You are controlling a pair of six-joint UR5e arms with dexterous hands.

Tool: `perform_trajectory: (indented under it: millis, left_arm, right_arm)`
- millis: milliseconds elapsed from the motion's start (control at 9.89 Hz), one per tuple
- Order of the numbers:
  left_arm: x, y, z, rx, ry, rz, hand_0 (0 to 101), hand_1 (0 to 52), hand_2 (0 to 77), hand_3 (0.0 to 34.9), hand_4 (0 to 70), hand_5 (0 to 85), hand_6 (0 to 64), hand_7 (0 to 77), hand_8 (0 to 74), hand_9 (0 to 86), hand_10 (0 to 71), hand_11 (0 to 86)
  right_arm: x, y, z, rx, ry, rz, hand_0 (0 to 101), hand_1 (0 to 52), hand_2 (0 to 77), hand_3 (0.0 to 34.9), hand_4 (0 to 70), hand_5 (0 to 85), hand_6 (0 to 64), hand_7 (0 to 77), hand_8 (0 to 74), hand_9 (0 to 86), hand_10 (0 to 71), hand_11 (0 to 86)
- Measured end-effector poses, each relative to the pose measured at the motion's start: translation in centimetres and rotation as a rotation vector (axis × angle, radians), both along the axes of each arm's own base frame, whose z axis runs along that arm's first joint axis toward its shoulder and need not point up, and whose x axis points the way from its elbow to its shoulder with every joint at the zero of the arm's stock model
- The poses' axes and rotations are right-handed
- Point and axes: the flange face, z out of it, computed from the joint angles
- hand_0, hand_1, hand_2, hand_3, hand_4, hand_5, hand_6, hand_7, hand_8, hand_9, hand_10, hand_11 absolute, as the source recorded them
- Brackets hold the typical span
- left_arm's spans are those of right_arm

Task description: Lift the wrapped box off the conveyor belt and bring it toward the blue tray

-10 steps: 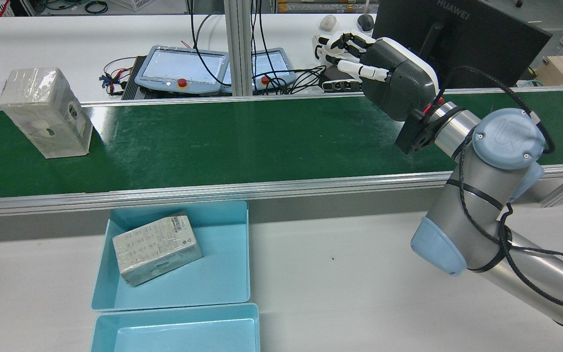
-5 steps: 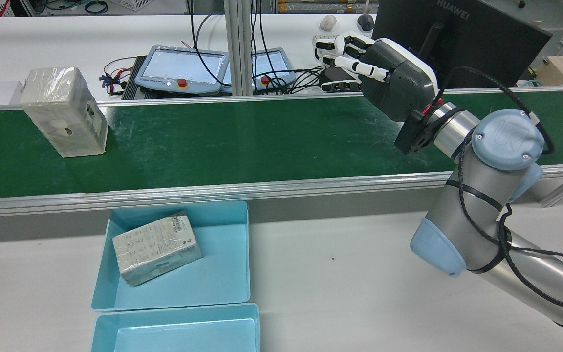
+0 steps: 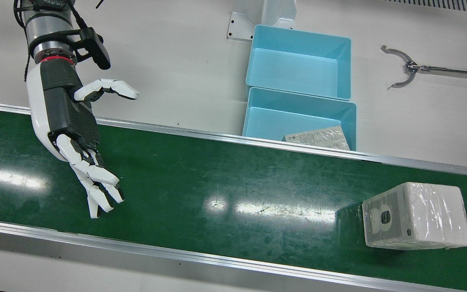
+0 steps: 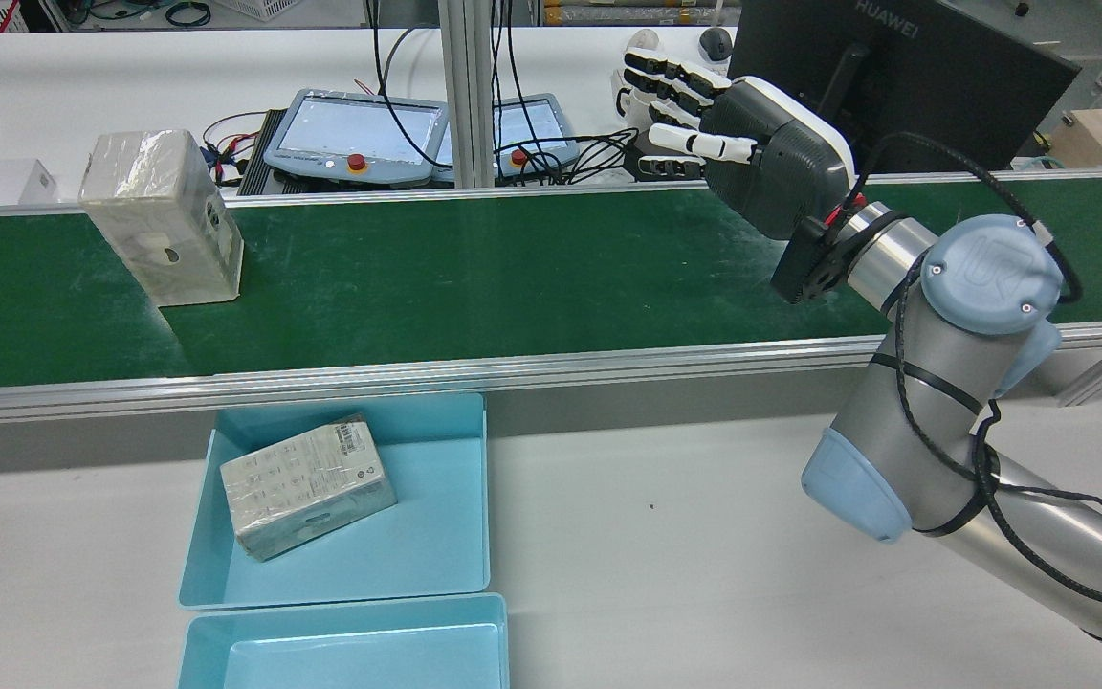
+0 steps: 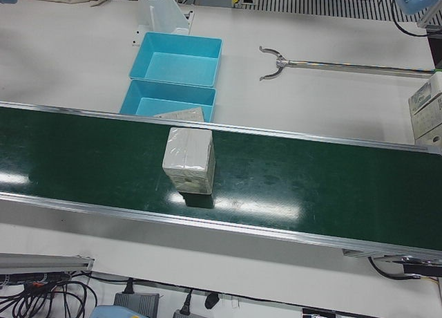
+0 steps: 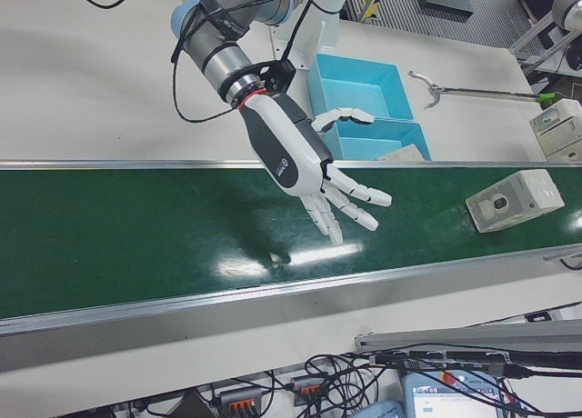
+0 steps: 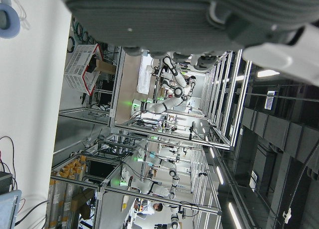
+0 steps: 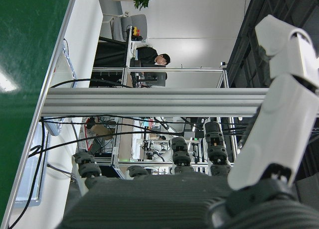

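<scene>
A wrapped whitish box (image 4: 161, 230) stands upright on the green conveyor belt (image 4: 513, 277), toward the rear view's left; it also shows in the front view (image 3: 416, 215) and the left-front view (image 5: 188, 160). My right hand (image 4: 752, 144) is open, fingers spread, hovering above the belt far to the box's right; it shows in the front view (image 3: 71, 121) and right-front view (image 6: 300, 159). The blue tray (image 4: 436, 517) sits on the table below the belt. Only part of my left hand (image 7: 164, 20) shows, in its own view.
Another wrapped box (image 4: 307, 485) lies in the blue tray. A second blue tray (image 4: 350, 651) stands behind it. A reacher tool (image 3: 403, 71) lies on the table. Teach pendants (image 4: 355, 134) and a monitor (image 4: 895, 77) stand beyond the belt.
The box on the belt has moved to the right in the rear view, toward my right hand. The right hand has tilted up a little, fingers straighter.
</scene>
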Motion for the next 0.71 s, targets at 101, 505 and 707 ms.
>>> perform_trajectory:
  millis: [101,505,707]
  left_arm:
    - [0.00,0.00,0.00,0.000,0.000,0.000,0,0.0,1.1,0.0,0.0,0.5,0.0,0.5,0.0,0.5,0.5,0.0]
    - [0.00,0.00,0.00,0.000,0.000,0.000,0,0.0,0.5,0.0,0.0,0.5,0.0,0.5,0.5,0.0,0.5,0.0]
    - [0.00,0.00,0.00,0.000,0.000,0.000,0,0.0,0.5,0.0,0.0,0.5,0.0,0.5,0.0,0.5,0.0,0.0]
  right_arm:
    - [0.00,0.00,-0.01,0.000,0.000,0.000,39,12.0,27.8,30.1,14.2,16.4,0.0,8.2,0.0,1.6,6.5,9.8]
    - [0.07,-0.03,0.08,-0.001,0.001,0.001,40,12.0,27.3,30.1,12.0,12.5,0.0,8.2,0.0,1.1,6.0,8.7]
    - [0.07,-0.05,0.11,-0.002,0.001,0.001,40,12.0,27.3,30.1,12.0,12.5,0.0,8.2,0.0,1.1,6.0,8.7]
